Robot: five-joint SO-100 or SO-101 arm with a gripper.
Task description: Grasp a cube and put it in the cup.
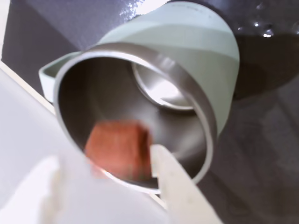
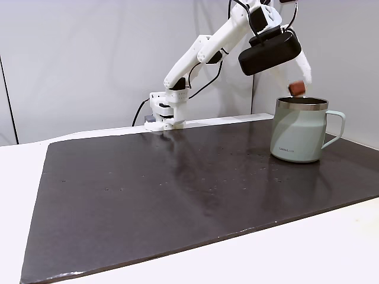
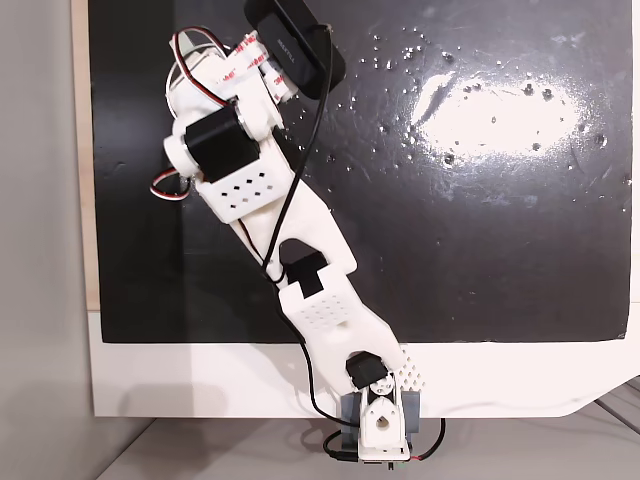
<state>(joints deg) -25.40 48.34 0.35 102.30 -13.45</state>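
**Cube over the cup mouth, release under way**

In a fixed view from the side, the arm's base (image 2: 166,115) sits at the back of the dark worktop (image 2: 177,195), left of centre, and the arm reaches up and to the right. At its end the tool (image 2: 301,80) is opening around the cube (image 2: 296,88), which hangs just above the steel rim of the cup (image 2: 297,136), toward the middle of the opening. The cup stands upright near the right edge of the worktop, handle to the right.

The wrist view looks down into the cup (image 1: 205,51): the cube (image 1: 119,149) sits between the white fingers (image 1: 175,182), over the near side of the steel interior, inside the rim's outline. The bottom of the cup looks empty.

The other fixed view, from above, shows the arm (image 3: 290,240) stretched toward the upper left of the worktop (image 3: 500,220), covering what lies under it.

The carrying step seems all but done. The release is under way: the cube looks to be inside the rim, so opening the fingers should drop it in; moving slightly toward the centre first would have reduced the chance of it clipping the near rim.
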